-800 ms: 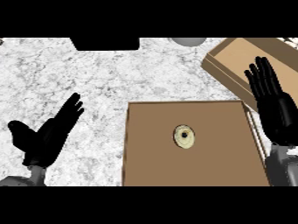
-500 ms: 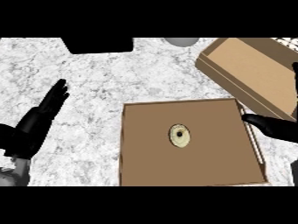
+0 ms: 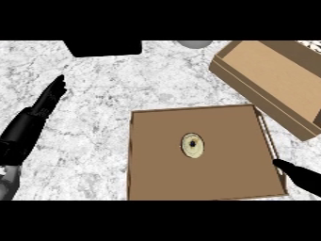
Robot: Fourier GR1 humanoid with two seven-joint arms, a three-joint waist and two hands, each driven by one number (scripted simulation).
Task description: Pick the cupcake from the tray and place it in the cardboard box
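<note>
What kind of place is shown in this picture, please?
Probably a kitchen counter: a white marble top, with a cupcake on a brown tray and an open cardboard box beside it.

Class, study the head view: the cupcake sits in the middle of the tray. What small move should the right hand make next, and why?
Probably the right hand should slide left over the tray toward the cupcake. It shows only at the tray's lower right corner, apart from the cupcake, which nothing holds. The cardboard box lies open beyond the tray's upper right.
</note>
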